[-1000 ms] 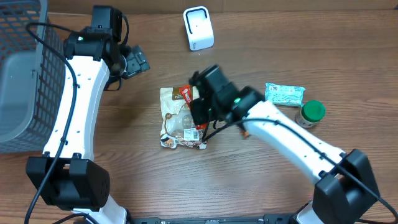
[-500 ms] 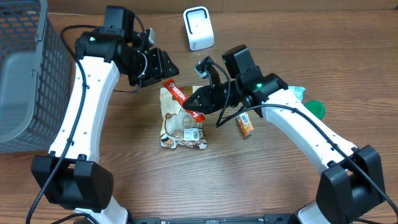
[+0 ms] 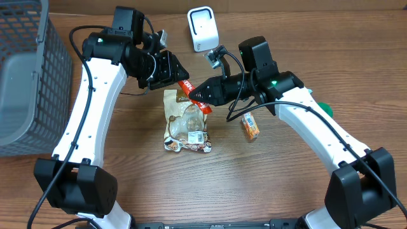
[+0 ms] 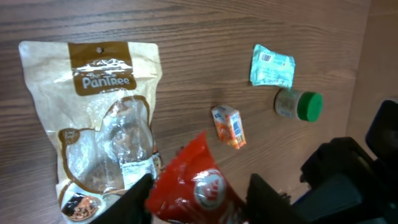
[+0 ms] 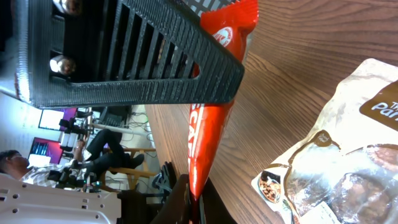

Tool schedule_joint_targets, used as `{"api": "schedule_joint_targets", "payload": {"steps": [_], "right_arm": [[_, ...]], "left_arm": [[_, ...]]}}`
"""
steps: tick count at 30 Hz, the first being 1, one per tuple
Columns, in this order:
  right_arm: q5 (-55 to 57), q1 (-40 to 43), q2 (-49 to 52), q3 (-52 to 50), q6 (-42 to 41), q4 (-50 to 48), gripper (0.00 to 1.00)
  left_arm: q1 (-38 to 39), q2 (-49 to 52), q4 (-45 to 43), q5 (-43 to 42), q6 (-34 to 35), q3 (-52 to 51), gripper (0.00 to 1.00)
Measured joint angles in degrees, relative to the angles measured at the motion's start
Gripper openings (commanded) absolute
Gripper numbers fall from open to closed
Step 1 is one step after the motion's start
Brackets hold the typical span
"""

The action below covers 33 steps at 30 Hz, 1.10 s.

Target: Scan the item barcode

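**Overhead:** The shiny red snack packet [image 3: 186,86] hung in the air b/w the two arms, just above the top of the brown see-through snack pouch [image 3: 184,124]. The right gripper [image 3: 198,97] was clenched on the packet's 4 o'clock end. The left gripper [image 3: 177,75] sat at its 10 o'clock end. The small white scanner box [image 3: 202,28] stood at 12 o'clock, near but apart.

**Left wrist:** The packet was low, at 6 o'clock, w/ a black finger [image 4: 138,199] on each side. I couldn't tell if they pinched it.

**Right wrist:** The packet ran up from the pinched fingers at 6 o'clock to the left gripper's ribbed finger at 12.

This looked like a hand-over. Best way, I think: the left one needed a firm squeeze before the right let go, w/o covering the barcode. Then the barcode side had to face the scanner. No barcode showed on the red packet.
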State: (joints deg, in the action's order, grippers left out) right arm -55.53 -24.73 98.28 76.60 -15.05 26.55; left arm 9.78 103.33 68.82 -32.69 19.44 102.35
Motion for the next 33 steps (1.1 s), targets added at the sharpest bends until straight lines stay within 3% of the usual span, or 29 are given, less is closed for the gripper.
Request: {"api": "schedule_joint_targets", "payload": {"steps": [4, 6, 7, 8, 9, 10, 11, 14, 18, 26, 29, 33], "right_arm": [[0.00, 0.00, 0.00, 0.00, 0.00, -0.31, 0.04], [-0.07, 0.00, 0.00, 0.00, 0.02, -0.37, 0.10], [-0.04, 0.00, 0.00, 0.00, 0.00, -0.35, 0.17], [-0.02, 0.00, 0.00, 0.00, 0.07, -0.35, 0.34], [-0.15, 0.00, 0.00, 0.00, 0.04, -0.42, 0.62], [-0.13, 0.00, 0.00, 0.00, -0.15, -0.42, 0.72], [-0.22, 0.00, 0.00, 0.00, -0.35, -0.42, 0.73], [0.52, 0.00, 0.00, 0.00, -0.20, -0.33, 0.76], [0.96, 1.05, 0.00, 0.00, 0.52, 0.46, 0.60], [-7.02, 3.87, 0.00, 0.00, 6.19, 1.90, 0.62], [-4.85, 4.04, -0.02, 0.09, 6.75, 4.52, 0.67], [11.69, 4.42, -0.09, 0.28, 7.26, 14.25, 0.67]], "left_arm": [[0.00, 0.00, -0.02, -2.29, 0.04, 0.00, 0.25], [0.00, 0.00, -0.09, -2.86, 0.04, 0.00, 0.05], [0.00, 0.00, -0.04, -3.23, 0.24, 0.00, 0.04], [0.00, 0.00, -0.11, -3.52, 0.00, 0.00, 0.04], [0.00, 0.00, -0.33, -3.74, 0.07, 0.00, 0.04], [0.00, 0.00, -0.66, -4.07, 0.04, 0.00, 0.04], [0.00, 0.00, -0.81, -4.17, 0.07, 0.00, 0.04], [0.00, 0.00, -2.01, -4.42, 0.07, 0.00, 0.04], [-0.13, 0.00, -1.68, -5.18, 0.04, 0.00, 0.04], [-3.85, 0.00, -1.53, -17.49, -2.08, 0.00, 0.04], [-3.87, 0.00, -0.72, -12.96, -2.03, 0.00, 0.04], [-2.60, 0.00, 3.08, 9.38, -0.28, 0.00, 0.04]]}}
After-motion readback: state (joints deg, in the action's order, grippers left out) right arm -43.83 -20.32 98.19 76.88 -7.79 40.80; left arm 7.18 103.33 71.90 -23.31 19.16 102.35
